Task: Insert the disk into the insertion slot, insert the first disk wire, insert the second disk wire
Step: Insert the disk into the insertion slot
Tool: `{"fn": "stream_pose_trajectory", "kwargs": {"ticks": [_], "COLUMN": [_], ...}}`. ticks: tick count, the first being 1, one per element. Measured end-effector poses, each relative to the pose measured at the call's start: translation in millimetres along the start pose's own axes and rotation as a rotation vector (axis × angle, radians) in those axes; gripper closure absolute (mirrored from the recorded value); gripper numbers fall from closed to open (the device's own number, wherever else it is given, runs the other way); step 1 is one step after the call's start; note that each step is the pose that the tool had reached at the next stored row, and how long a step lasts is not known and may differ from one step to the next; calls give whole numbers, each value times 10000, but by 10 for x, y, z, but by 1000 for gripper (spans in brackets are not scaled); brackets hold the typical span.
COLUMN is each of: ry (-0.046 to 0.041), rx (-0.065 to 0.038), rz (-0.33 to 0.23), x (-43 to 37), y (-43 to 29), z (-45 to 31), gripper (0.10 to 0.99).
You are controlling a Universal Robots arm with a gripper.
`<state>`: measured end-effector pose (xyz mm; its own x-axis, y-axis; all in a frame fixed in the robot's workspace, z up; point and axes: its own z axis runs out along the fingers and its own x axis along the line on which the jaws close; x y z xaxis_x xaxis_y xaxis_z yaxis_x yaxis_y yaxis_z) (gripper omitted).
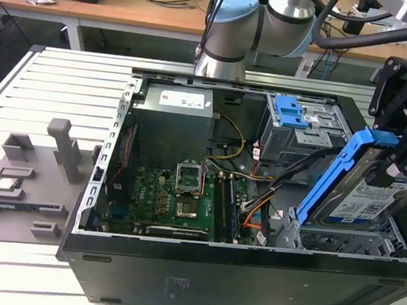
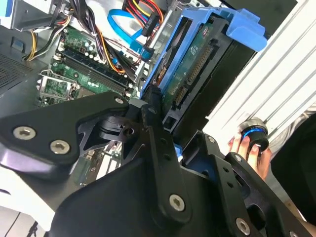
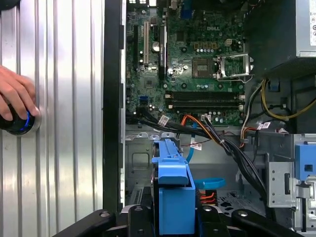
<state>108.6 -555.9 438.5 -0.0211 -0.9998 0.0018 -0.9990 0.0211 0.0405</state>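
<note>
My gripper (image 1: 396, 158) is shut on the disk (image 1: 361, 200), a silver drive with a white-and-blue label in a bright blue carrier frame. I hold it by its upper end, steeply tilted. Its lower end sits at the insertion slot (image 1: 339, 243), the silver perforated bay in the case's front corner at the exterior view's right. In the first wrist view the blue carrier (image 3: 175, 195) stands between my fingers (image 3: 132, 213), over the bay's metal floor (image 3: 140, 160). The second wrist view shows the disk's connector edge (image 2: 195, 74) past my fingers (image 2: 150, 111). Loose black, orange and blue cables (image 1: 268, 195) lie beside the bay.
A taller grey cage with a blue latch (image 1: 294, 114) stands behind the bay. The motherboard (image 1: 177, 200) and the power supply (image 1: 175, 114) fill the case's other half. A person's hand rests on a round blue-ringed button (image 3: 19, 123) on the ribbed table outside the case. Grey fixtures (image 1: 21, 178) sit at the exterior view's left.
</note>
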Motion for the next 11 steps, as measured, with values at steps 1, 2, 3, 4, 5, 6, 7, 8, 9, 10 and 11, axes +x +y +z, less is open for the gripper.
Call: {"fn": "stream_pose_trajectory", "kwargs": {"ticks": [1,2,3,4,5,6,7,8,9,10,11], "ry": [11,9,12,11,-2,-24,-40,-72,-86,-87,-88], "rx": [-1,0,0,-1,-15,-54,-75,-109,-143,-169,-237], "rz": [13,24,30,33,35,44,46,45,44,45,45], "x": [-5,-5,-10,-12,-17,-28,-33,-33,-33,-33,-33], "y": [0,1,0,-2,-9,-26,-31,-32,-34,-35,-41], "z": [-11,-12,-15,-15,-12,-7,-2,9,27,46,105], "gripper": [722,722,722,722,722,722,722,722,722,722,722]}}
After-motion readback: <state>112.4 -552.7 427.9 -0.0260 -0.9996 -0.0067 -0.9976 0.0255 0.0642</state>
